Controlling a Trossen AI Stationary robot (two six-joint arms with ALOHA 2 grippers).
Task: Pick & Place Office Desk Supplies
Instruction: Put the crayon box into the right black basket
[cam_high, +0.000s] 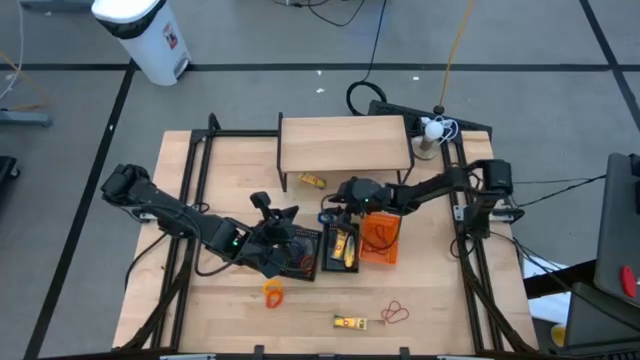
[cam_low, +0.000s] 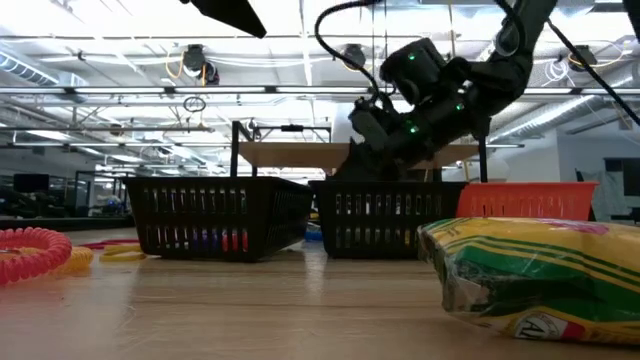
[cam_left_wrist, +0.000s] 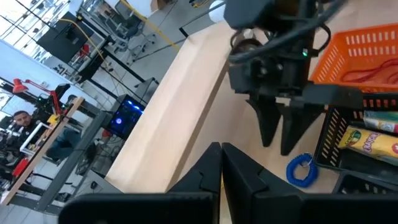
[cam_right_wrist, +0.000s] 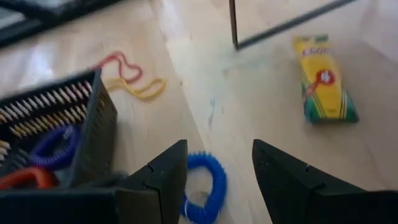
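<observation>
Right gripper (cam_right_wrist: 217, 171): we saw it partly open and empty, poised over a blue coil band (cam_right_wrist: 208, 186) on the bare table (cam_high: 440, 300) near its middle, just beside the black baskets (cam_high: 310, 250).
Left gripper (cam_left_wrist: 221, 163): closed, empty, waiting close by.
Other supplies: a crayon pack (cam_high: 350, 321) and red bands (cam_high: 396, 313) lay toward the table's front edge.
Risk: we judged the thin coil could slip or squirm sideways as the fingers closed, and the left gripper stood near enough to collide.
</observation>
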